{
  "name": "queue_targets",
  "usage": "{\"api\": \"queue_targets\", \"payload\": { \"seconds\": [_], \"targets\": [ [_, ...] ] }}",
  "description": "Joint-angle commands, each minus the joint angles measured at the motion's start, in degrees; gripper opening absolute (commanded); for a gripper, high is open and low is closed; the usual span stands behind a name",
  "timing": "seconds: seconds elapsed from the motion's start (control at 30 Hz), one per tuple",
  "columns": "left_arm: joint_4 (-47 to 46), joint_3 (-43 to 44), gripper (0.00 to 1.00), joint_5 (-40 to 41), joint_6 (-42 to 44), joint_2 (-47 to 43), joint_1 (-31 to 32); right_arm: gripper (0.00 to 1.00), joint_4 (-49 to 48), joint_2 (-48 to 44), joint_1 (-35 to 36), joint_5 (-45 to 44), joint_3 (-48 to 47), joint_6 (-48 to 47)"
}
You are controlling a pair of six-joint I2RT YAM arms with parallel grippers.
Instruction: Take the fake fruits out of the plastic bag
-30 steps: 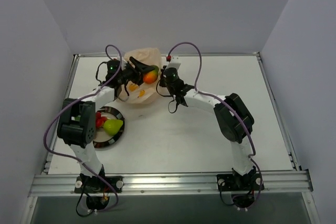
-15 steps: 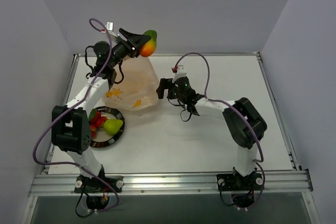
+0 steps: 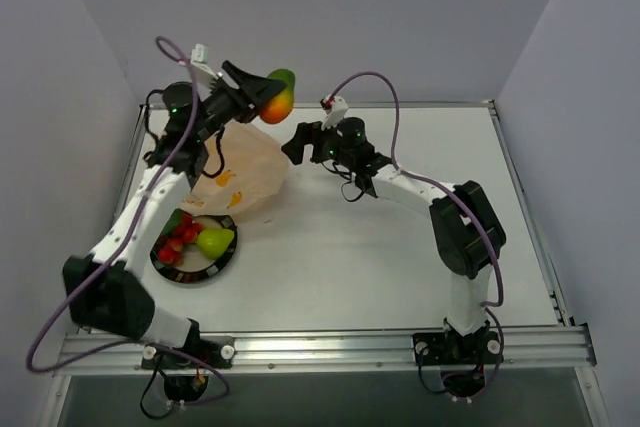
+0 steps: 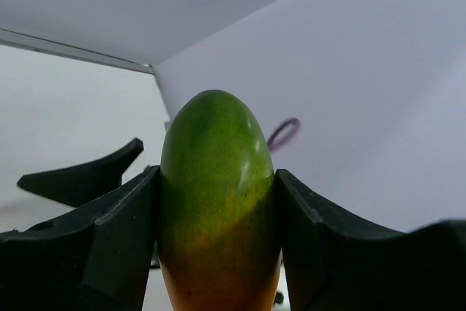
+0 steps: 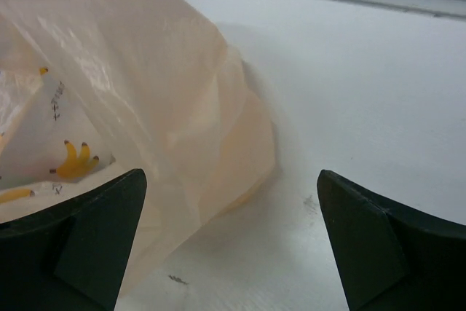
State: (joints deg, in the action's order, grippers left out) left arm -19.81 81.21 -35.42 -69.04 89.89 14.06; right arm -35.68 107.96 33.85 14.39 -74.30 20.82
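The left gripper (image 3: 268, 98) pinches the mango (image 3: 277, 100) across its middle; in the left wrist view its two black fingers (image 4: 116, 234) press flat against either side of the fruit (image 4: 217, 194), green end up, orange end down. The mango hangs in the air above and beyond the far right edge of the plastic bag (image 3: 245, 169), apart from it, with the pale wall (image 4: 378, 92) behind it. The fruit's lower end is cut off by the bottom edge of the left wrist view.

The right gripper (image 3: 298, 139) is spread wide and holds nothing; it sits just beside the bag's far right side, pointing at it. In the right wrist view the bag (image 5: 145, 85) fills the left half between the parted fingers (image 5: 378, 245), and its yellow banana prints (image 5: 73, 159) show through the film; whether the left finger touches the plastic cannot be told.

The bag lies slumped on the white table (image 3: 400, 247). Its mouth and inside are hard to make out, so whether fruit remains in it cannot be told.

Just at the bag's near left edge lies a black-rimmed plate (image 3: 206, 277) holding the pear (image 3: 213, 241) and the red pieces (image 3: 178, 239); the plate's far rim meets the bag's edge, and which overlaps which is unclear.
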Motion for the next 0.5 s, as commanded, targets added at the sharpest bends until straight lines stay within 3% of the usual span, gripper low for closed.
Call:
{"api": "queue_targets", "payload": {
  "seconds": [0.0, 0.17, 0.23, 0.3, 0.37, 0.4, 0.43, 0.47],
  "targets": [
    [17.7, -5.0, 0.02, 8.9, 15.4, -20.4, -1.4, 0.99, 0.4, 1.7, 1.2, 12.5, -2.7, -1.7],
    [44.3, -13.9, 0.02, 26.8, 25.4, -37.0, -2.2, 0.99, 1.0, 3.7, 2.2, 16.8, -6.1, -4.7],
    [50.5, -16.9, 0.02, 31.7, 26.6, -43.8, -2.1, 0.99, 1.4, 6.1, 2.3, 15.8, -7.6, -4.6],
    [58.9, -18.7, 0.02, 38.9, 26.7, -49.2, -2.1, 0.92, 3.5, 8.3, 2.4, 13.9, -11.3, -4.2],
    [65.0, -22.7, 0.02, 42.0, 24.3, -52.0, -2.1, 0.65, 3.1, 11.3, 2.5, 10.5, -12.9, -2.1],
    [66.3, -24.5, 0.02, 44.7, 23.1, -54.4, -2.1, 0.46, 1.9, 12.1, 2.5, 9.0, -13.8, -0.9],
    [67.3, -26.3, 0.02, 45.6, 20.4, -55.3, -2.1, 0.11, 1.4, 13.0, 2.4, 5.6, -14.1, 1.1],
    [67.8, -30.1, 0.02, 46.0, 18.8, -56.4, -2.1, 0.03, 1.1, 13.3, 2.5, 4.2, -14.6, 1.8]
  ]
}}
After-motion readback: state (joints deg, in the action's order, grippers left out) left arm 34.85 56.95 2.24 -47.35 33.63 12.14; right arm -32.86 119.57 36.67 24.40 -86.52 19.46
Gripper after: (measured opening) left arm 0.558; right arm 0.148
